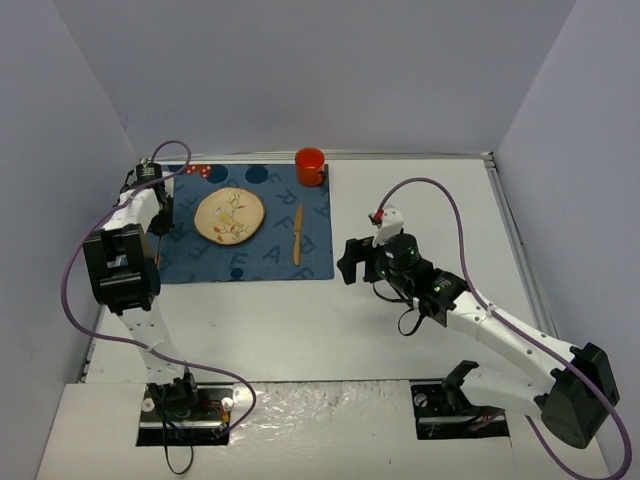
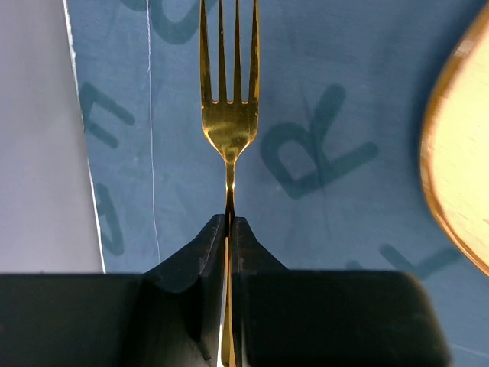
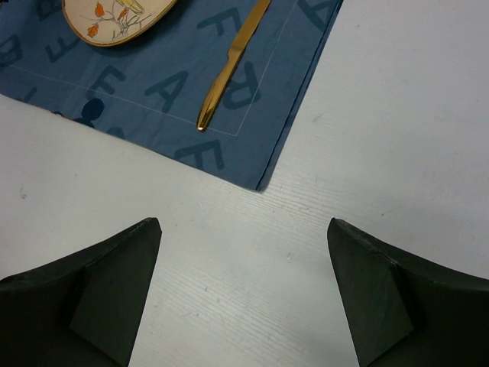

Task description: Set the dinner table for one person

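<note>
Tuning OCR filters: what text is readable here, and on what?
"R": printed on the blue placemat, beside the fork, left wrist view.
"A", "F": same placemat, beside the knife, right wrist view.
Other letters are cut off or unclear; no brands or numbers.

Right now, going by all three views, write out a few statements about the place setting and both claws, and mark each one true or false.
1. The left claw is shut on the fork, with the tines over the placemat. True.
2. The knife lies on the plate. False: it lies on the placemat, to the right of the plate and apart from it.
3. The right claw is open, holds nothing and hangs over the bare dinner table. True.
4. The orange cup stands on the plate. False: it stands at the placemat's far right corner, apart from the plate.
</note>
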`<state>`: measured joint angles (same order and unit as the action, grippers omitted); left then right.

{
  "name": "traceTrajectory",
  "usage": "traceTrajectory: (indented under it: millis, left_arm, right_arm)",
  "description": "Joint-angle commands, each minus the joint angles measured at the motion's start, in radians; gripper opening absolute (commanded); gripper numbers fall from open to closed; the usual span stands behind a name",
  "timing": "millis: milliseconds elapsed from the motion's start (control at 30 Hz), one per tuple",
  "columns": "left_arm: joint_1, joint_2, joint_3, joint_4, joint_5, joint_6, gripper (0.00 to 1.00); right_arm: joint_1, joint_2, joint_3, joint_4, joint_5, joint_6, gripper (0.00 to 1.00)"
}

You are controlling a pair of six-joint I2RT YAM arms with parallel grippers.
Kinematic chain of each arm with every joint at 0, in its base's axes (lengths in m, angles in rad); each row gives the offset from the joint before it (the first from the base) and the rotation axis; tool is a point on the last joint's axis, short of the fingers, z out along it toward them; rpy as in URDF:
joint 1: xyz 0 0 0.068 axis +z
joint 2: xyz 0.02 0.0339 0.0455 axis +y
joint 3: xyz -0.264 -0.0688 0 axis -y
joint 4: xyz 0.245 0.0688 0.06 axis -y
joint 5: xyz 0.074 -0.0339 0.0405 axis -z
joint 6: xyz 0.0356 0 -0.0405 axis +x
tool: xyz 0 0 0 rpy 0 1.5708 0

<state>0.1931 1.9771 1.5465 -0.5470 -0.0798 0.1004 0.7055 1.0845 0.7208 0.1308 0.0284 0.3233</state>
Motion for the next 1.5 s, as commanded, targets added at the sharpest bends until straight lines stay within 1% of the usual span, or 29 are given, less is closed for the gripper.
traceTrajectory:
  millis: [0,267,567,833,1467]
  left_arm:
    - [0.028,0.005,0.089,0.055,0.036,0.042,0.0]
    - [0.031,0.044,0.101,0.063,0.035,0.058,0.0]
    - [0.031,0.092,0.099,0.068,0.08,0.05,0.0]
    - [0.036,0.099,0.092,0.084,0.14,0.062,0.0]
    - [0.061,0.118,0.109,0.097,0.154,0.033,0.0]
  right_arm:
    - [-0.009,0.013,0.014,0.064,0.011,-0.014,0.87]
    - [-0.009,0.031,0.016,0.061,0.021,-0.025,0.87]
    - [-0.008,0.037,0.014,0.062,0.032,-0.033,0.87]
    - [-0.009,0.043,0.011,0.061,0.028,-0.037,0.87]
    - [-0.008,0.048,0.011,0.061,0.031,-0.041,0.87]
